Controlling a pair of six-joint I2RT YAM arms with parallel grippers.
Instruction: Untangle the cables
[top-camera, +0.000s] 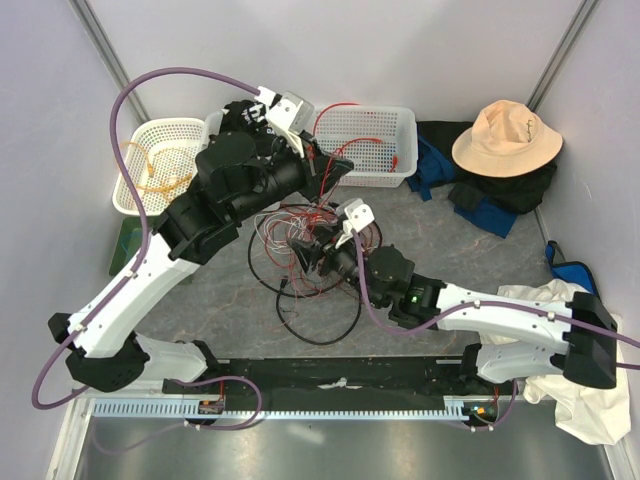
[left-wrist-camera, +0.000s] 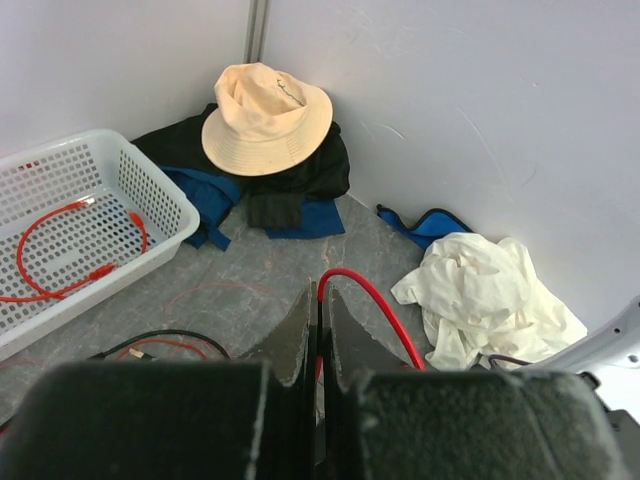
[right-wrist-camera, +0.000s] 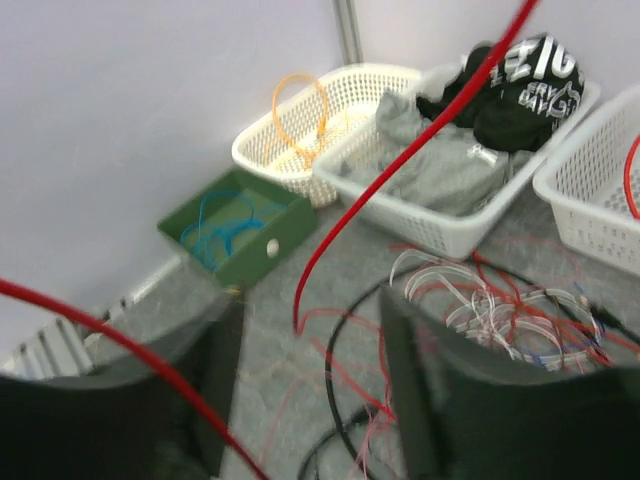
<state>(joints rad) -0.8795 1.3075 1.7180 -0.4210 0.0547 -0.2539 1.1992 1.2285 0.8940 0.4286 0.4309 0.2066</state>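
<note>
The cables (top-camera: 300, 240) lie as a tangle of thin red, white and black wires on the grey table, with a black loop (top-camera: 320, 320) spreading toward the near side. My left gripper (top-camera: 338, 166) is raised beside the right basket. In the left wrist view this left gripper (left-wrist-camera: 322, 300) is shut on a red cable (left-wrist-camera: 375, 295) that arcs out from between its fingertips. My right gripper (top-camera: 318, 258) hovers over the tangle. The right wrist view shows the right gripper (right-wrist-camera: 310, 385) open, with a taut red cable (right-wrist-camera: 400, 170) crossing above and loose wires (right-wrist-camera: 500, 310) below.
A white basket (top-camera: 365, 140) at the back holds a red cable. Another basket (top-camera: 160, 160) at left holds an orange one, and a third basket (right-wrist-camera: 450, 215) holds clothes. A green box (right-wrist-camera: 235, 225) has a blue cable. Hat (top-camera: 505, 135) on dark clothes back right; white cloth (top-camera: 560, 390) near right.
</note>
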